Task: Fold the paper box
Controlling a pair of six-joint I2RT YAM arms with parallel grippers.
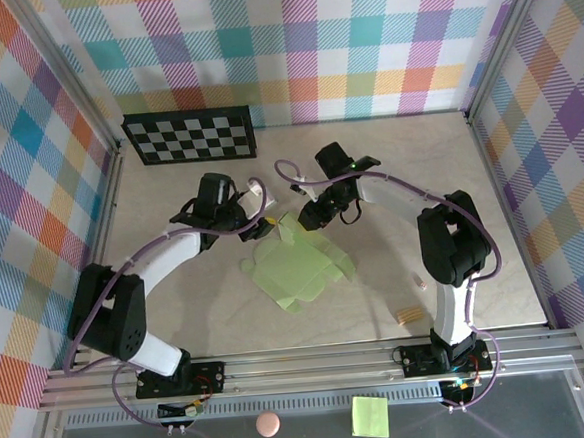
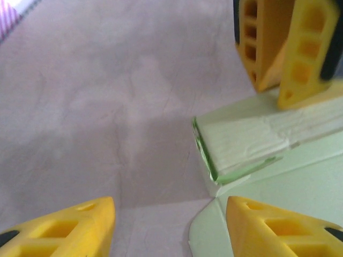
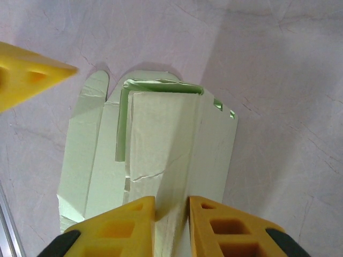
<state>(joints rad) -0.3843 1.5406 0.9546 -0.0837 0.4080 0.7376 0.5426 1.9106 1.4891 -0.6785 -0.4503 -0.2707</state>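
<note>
The paper box (image 1: 297, 267) is a pale lime-green card cut-out lying mostly flat in the middle of the table, with one panel folded up at its far edge. My right gripper (image 3: 171, 201) is shut on that raised fold of the paper box (image 3: 161, 139); from above, the right gripper (image 1: 309, 216) is at the card's far edge. My left gripper (image 2: 169, 206) is open just left of the folded corner of the paper box (image 2: 244, 142), with bare table and a flap edge between its fingers. Seen from above, the left gripper (image 1: 259, 221) is beside the card's far left corner.
A checkerboard panel (image 1: 190, 135) leans at the back left. Two small tan pieces (image 1: 409, 314) lie near the right arm's base. A bright-green sticky note (image 1: 370, 415) and a pink round thing (image 1: 268, 424) sit below the front rail. Plaid walls enclose the table.
</note>
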